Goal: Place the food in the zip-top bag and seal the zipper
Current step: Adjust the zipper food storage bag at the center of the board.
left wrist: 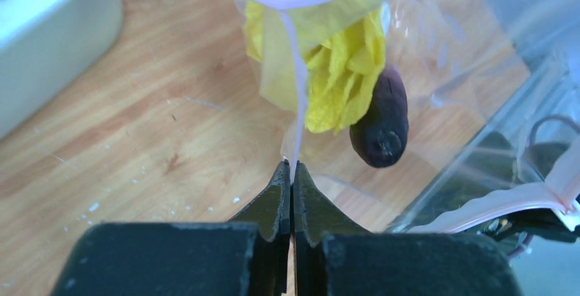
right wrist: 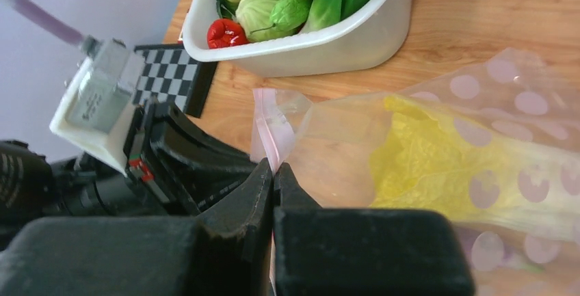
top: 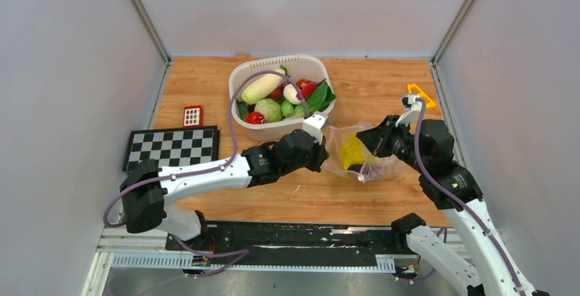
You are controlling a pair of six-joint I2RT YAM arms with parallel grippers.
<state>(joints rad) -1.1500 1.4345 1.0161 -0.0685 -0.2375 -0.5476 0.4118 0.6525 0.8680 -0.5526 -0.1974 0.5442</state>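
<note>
While clamped on the zipper, left gripper and right gripper, zip-top bag between.

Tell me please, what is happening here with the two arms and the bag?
Both arms hold the zip-top bag by its pink zipper: the left gripper and the right gripper each have their jaws shut on the strip. A yellow cabbage and a dark purple piece are inside the bag, whose mouth looks open. The white tub behind it holds the remaining food, such as the white radish and a green cabbage.
</note>
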